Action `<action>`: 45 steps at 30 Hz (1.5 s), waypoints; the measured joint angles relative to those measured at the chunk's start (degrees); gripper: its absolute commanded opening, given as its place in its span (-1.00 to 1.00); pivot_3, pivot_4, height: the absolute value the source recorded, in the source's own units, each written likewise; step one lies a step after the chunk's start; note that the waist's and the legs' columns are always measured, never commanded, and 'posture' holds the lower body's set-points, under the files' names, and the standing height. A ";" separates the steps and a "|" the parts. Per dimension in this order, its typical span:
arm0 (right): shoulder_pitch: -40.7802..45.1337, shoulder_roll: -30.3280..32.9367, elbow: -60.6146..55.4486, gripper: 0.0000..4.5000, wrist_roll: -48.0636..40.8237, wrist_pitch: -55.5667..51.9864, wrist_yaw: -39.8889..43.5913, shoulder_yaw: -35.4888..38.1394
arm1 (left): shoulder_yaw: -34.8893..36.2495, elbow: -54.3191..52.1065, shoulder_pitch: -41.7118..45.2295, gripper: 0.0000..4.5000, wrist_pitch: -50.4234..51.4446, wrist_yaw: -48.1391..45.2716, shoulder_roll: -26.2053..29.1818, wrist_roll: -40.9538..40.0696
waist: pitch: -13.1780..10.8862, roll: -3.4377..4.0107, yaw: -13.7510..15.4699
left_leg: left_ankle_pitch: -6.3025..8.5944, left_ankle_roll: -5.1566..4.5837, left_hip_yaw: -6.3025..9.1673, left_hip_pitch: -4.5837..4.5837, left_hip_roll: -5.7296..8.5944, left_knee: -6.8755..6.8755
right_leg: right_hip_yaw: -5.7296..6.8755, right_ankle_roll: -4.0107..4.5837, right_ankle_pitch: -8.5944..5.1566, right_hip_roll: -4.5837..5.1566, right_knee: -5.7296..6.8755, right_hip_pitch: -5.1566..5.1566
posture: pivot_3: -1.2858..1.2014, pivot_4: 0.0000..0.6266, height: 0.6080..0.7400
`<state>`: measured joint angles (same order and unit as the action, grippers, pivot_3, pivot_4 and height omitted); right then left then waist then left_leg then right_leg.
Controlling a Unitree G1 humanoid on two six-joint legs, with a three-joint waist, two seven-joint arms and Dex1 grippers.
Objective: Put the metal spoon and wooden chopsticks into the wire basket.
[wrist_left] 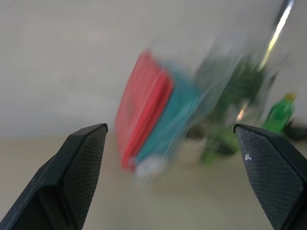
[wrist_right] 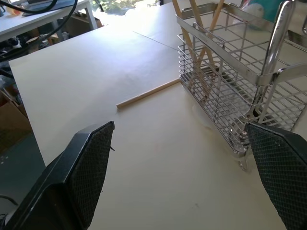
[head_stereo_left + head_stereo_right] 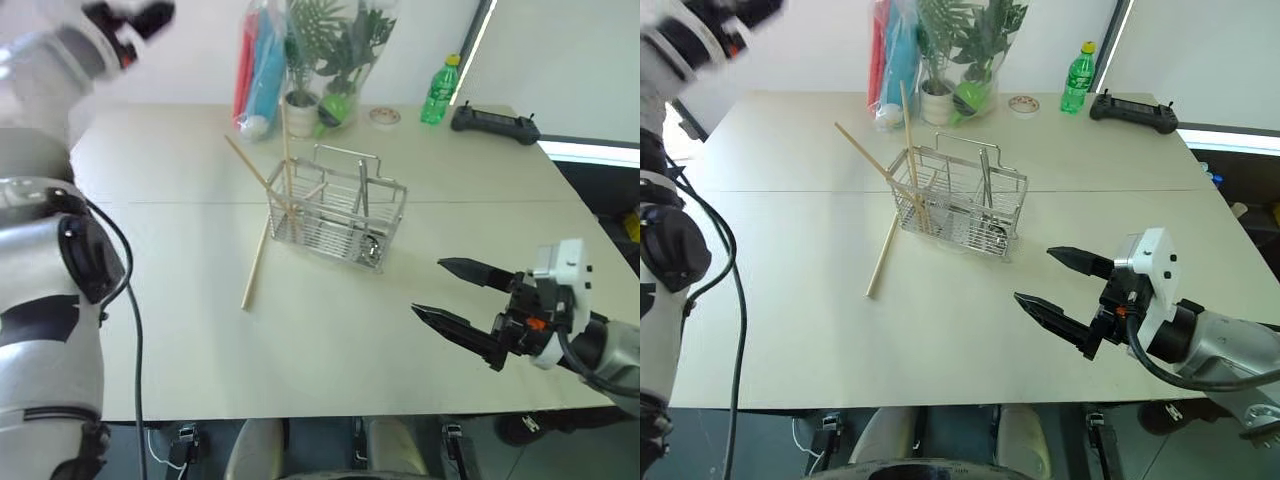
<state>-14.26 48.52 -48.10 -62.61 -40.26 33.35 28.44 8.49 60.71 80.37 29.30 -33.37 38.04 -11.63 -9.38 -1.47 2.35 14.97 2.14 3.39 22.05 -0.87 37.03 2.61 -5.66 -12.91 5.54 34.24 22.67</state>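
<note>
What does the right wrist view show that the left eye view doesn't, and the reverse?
Right wrist view alone: cluttered desks beyond the table's far edge. Left eye view alone: the plant, green bottle, black controller, and the open right gripper seen whole. Both: the wire basket with wooden chopsticks standing in it, one stick lying on the table beside it.

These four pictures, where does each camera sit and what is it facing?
Left eye: on the head, looking down at the chrome wire basket on the beige table; both arms show.
Right eye: beside it, same scene.
Left wrist: between the open left tool fingers, facing a red and teal packet.
Right wrist: between the open right tool fingers, facing the basket.
Shared by all but the left wrist: basket, pale wooden chopsticks.
</note>
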 measured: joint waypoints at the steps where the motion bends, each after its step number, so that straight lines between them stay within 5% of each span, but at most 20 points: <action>1: -0.24 -0.25 -0.03 1.00 0.27 0.19 -0.03 -0.54 | -1.24 1.05 -1.27 0.97 0.77 0.13 -0.65 1.32 | -0.01 -0.02 0.00 | 0.00 0.01 0.00 0.11 0.00 0.00 | 0.00 0.03 0.01 0.00 0.00 0.08 | 0.03 -0.52 0.44; 16: -4.43 -3.90 -1.92 1.00 2.41 2.48 -2.76 -2.83 | -7.35 -0.84 -10.56 0.97 16.63 4.77 -12.66 6.81 | -0.03 -0.06 -0.25 | 0.01 -0.03 -0.01 0.29 -0.01 -0.06 | 0.00 0.00 0.13 -0.02 0.13 0.38 | 0.03 -0.52 0.44; 41: -5.82 -5.05 -4.08 1.00 1.93 4.48 -8.30 -4.55 | -8.29 -2.23 -12.71 0.97 16.43 8.12 -20.35 9.35 | -0.02 -0.05 -0.11 | 0.01 -0.03 -0.01 0.29 0.01 -0.02 | 0.00 0.13 0.14 0.00 0.08 0.32 | 0.03 -0.52 0.44; 45: -5.49 -4.86 -4.10 1.00 0.98 4.48 -9.03 -4.48 | -8.19 -2.23 -12.71 0.41 16.73 8.09 -20.73 9.45 | -0.01 -0.04 -0.08 | 0.01 -0.03 -0.01 0.27 0.01 -0.02 | 0.00 0.14 0.14 0.00 0.08 0.29 | 0.03 -0.52 0.44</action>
<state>-19.76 43.65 -52.20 -61.63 -35.78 24.32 23.96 0.30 58.48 67.66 46.03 -25.27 17.30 -2.18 -9.40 -1.51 2.27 14.99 2.11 3.38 22.32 -0.86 37.02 2.60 -5.52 -12.77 5.54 34.31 22.96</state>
